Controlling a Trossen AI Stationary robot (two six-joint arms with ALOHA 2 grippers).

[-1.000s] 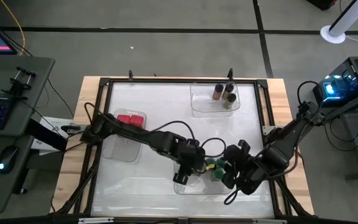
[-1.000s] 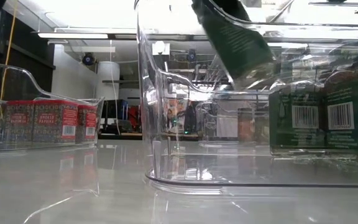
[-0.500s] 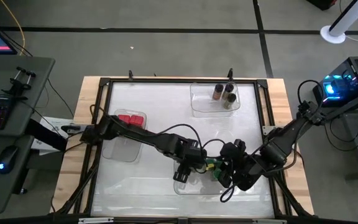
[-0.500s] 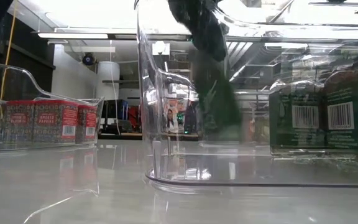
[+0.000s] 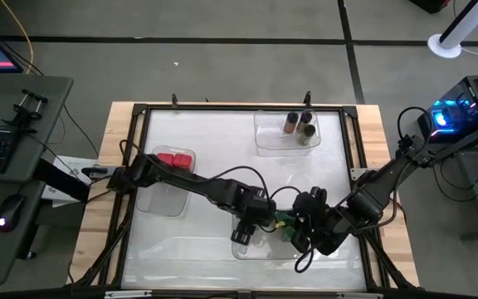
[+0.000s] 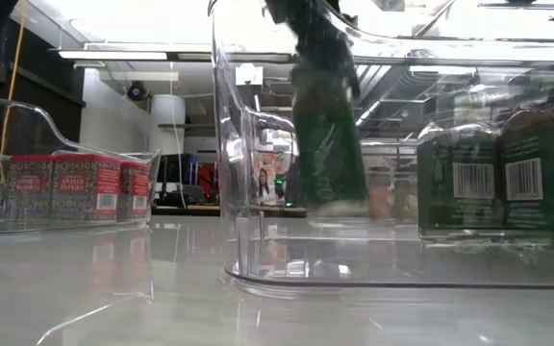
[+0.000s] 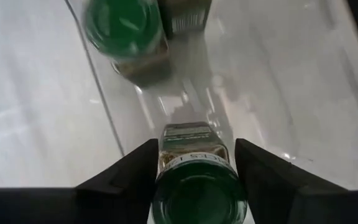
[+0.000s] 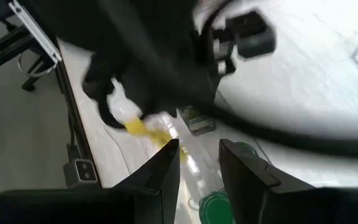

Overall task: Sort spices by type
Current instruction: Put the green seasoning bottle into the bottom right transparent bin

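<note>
Green-lidded square-bodied spice jar [image 7: 197, 186] sits between the fingers of our left gripper [image 7: 194, 163] inside the near clear plastic tray [image 6: 258, 274] beside its green mates [image 6: 503, 173] — next we let go and lift clear — our right gripper [image 8: 197, 165] waits alongside, jaws parted and empty.

- High view: bright, even overhead light; the white table [image 5: 197, 149] is washed pale and shows little texture; shadows under the arms are soft and short
- Low view: ceiling lights glare across the top; the clear tray wall [image 6: 234, 144] carries bright streaks and bends the room behind it; the green-lidded jar [image 6: 327, 144] inside is smeared with blur
- Left wrist view: the near jar lid [image 7: 197, 199] is soft, out of focus; pale reflections streak the tabletop
- Right wrist view: the dark arm [image 8: 160, 56] across it is heavily blurred; the surface beyond is near overexposed
</note>
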